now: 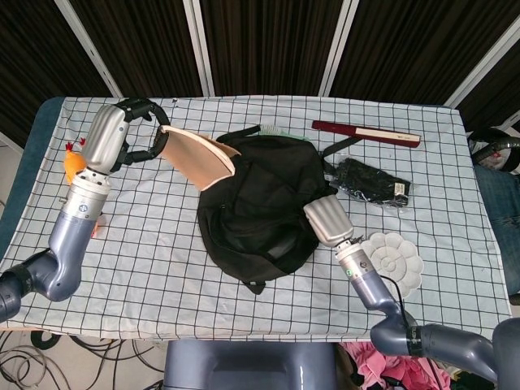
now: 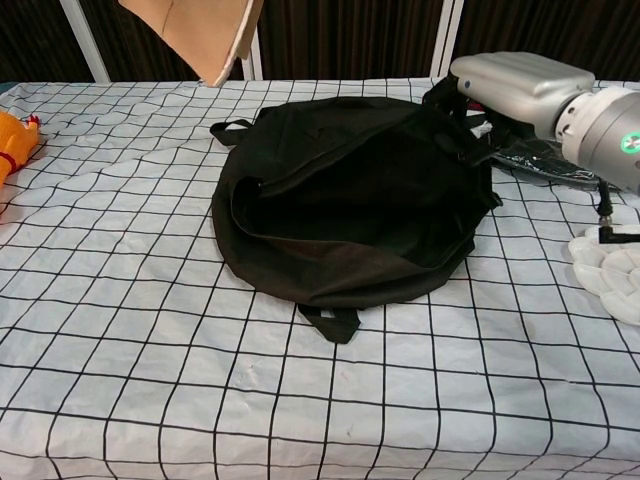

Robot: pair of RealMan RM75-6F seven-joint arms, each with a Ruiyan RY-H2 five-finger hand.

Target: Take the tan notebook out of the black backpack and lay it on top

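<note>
Head view shows the left robot hand (image 1: pixel 130 130) raised over the far left part of the counter (image 1: pixel 162 268), its fingers pinching one edge of the tan notebook (image 1: pixel 195 154). The notebook hangs clear of the black backpack (image 1: pixel 264 203), bowed, with its free end just beside the bag's upper left rim and above the checked cloth. To the left of that arm a yellow rubber chicken (image 1: pixel 75 162) lies near the counter's left edge, mostly hidden behind the forearm. The right robot hand (image 1: pixel 325 221) sits against the backpack's right side; only its back shows, so whether it grips the fabric cannot be told. Beyond the bag, near the far edge, lie a dark red folded fan (image 1: pixel 366 132) and a black pouch (image 1: pixel 375 183); a white palette (image 1: pixel 392 256) rests near the right edge. The front stretch of cloth carries nothing but grid lines.

Chest view adds the backpack's mouth (image 2: pixel 330 215), gaping toward the camera, dark inside, and a strap loop (image 2: pixel 330 322) lying on the cloth in front of it. Only the notebook's lower corner (image 2: pixel 200 30) enters at the top edge here, and the left robot hand itself is cut off.
</note>
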